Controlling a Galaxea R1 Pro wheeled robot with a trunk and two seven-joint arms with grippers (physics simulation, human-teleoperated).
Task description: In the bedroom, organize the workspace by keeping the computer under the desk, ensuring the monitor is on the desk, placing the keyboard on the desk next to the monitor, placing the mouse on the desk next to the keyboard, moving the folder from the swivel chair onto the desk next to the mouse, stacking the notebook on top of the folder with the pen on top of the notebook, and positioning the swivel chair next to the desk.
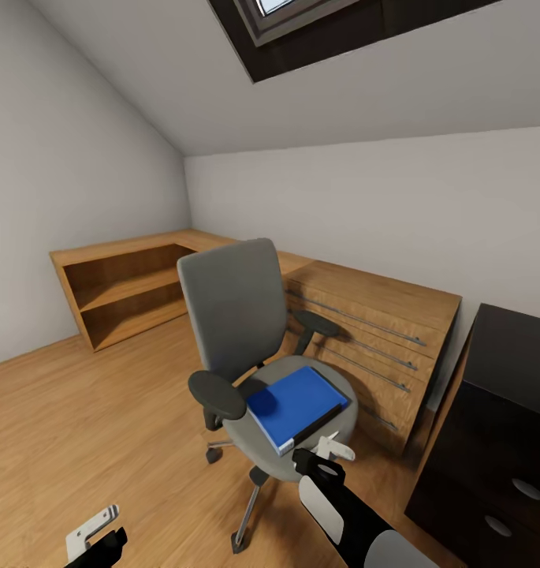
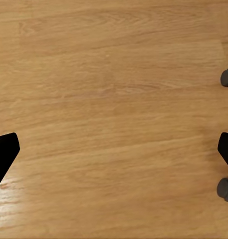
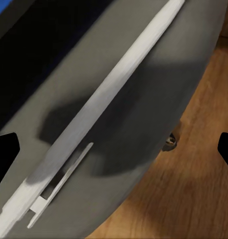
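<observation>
Grey swivel chair point(image 1: 258, 347) stands mid-room on a glossy wood-plank floor point(image 1: 80, 426): tall flat fabric back, rounded seat pad, two dark oval armrests, thin metal star base with small castors. Blue folder point(image 1: 295, 406) lies flat on the seat, rectangular, matte cover, dark spine edge and pale page edge toward the camera. White pen point(image 3: 99, 107) lies on the seat pad just beside the folder's dark edge, slim tapered barrel with a flat clip; in the right wrist view it runs diagonally across the grey pad. Right tool point(image 1: 329, 457) hovers over the seat's front rim near the pen, white fingers, black wrist; jaws spread wide, nothing between them, black tips at both margins of its wrist view. Left tool point(image 1: 92, 536) hangs low over bare floor, jaws wide apart, empty; its wrist view has smooth planks and two grey castors point(image 2: 226, 189) at one edge. Behind the chair a wooden L-shaped worktop point(image 1: 356, 288) sits against the white wall, drawer fronts with long metal bar handles, open shelves on the far leg. Black cabinet point(image 1: 506, 418) with oval silver pulls stands beside it.
</observation>
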